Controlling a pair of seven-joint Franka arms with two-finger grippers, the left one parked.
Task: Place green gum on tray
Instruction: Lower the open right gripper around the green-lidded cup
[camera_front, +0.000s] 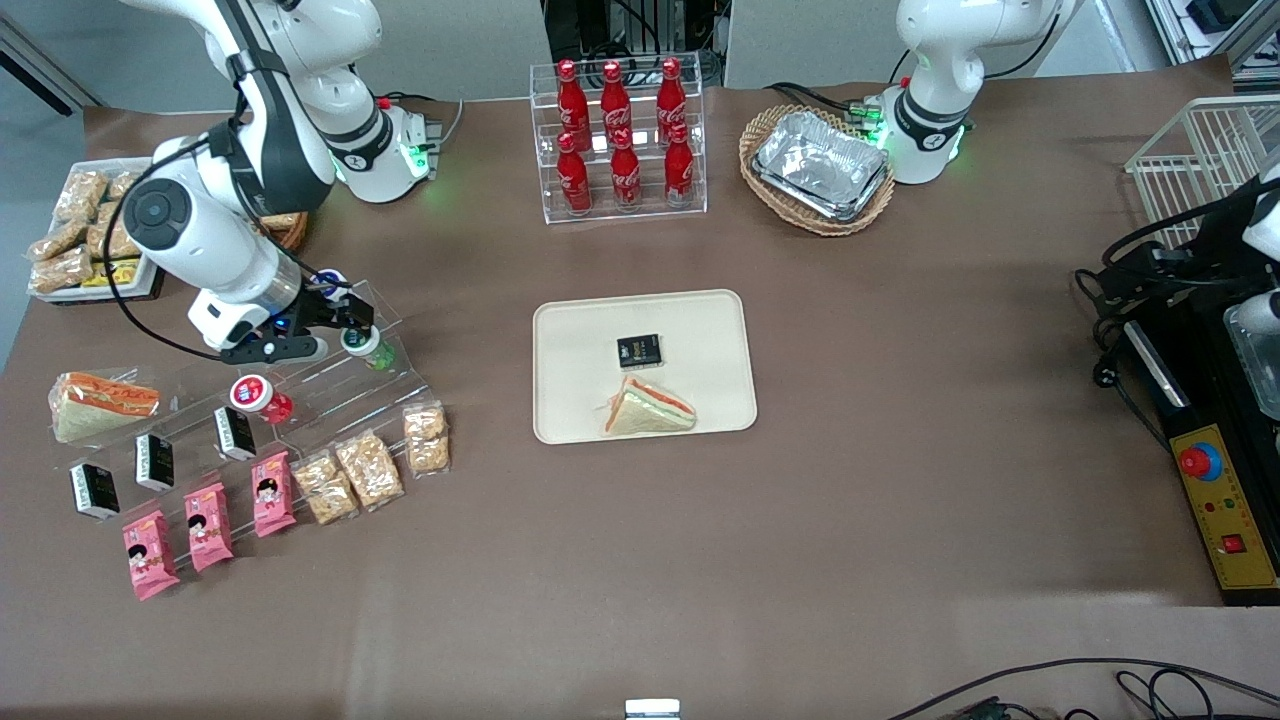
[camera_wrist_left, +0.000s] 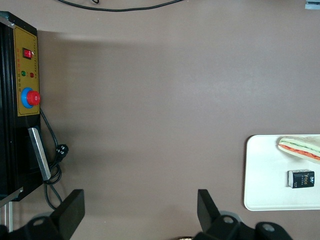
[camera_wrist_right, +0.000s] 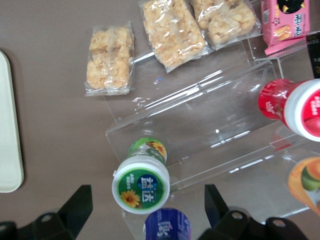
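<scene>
Operator, your gripper (camera_front: 345, 325) hangs over the clear acrylic rack (camera_front: 330, 375) at the working arm's end of the table, its fingers (camera_wrist_right: 75, 205) spread wide and grasping nothing. The green gum (camera_front: 366, 345) stands on the rack's upper step, directly under the gripper — in the right wrist view the bottle (camera_wrist_right: 142, 177) sits between the two fingers, closer to one of them, with clear space at either side. A blue-lidded bottle (camera_wrist_right: 167, 225) stands just beside it, and a red bottle (camera_front: 262, 396) occupies the same step as the gum, nearer the front camera.

The tray (camera_front: 715, 325) lies mid-table, well apart from the rack (at about 3 o'clock from the gum in the front view). You already have two items on it: a small black packet (camera_front: 639, 351) and a wrapped sandwich (camera_front: 647, 409), the sandwich at 6 o'clock of the packet.

Pale snack packs (camera_front: 378, 462) lie at the rack's foot — nearer the camera than the gum.
</scene>
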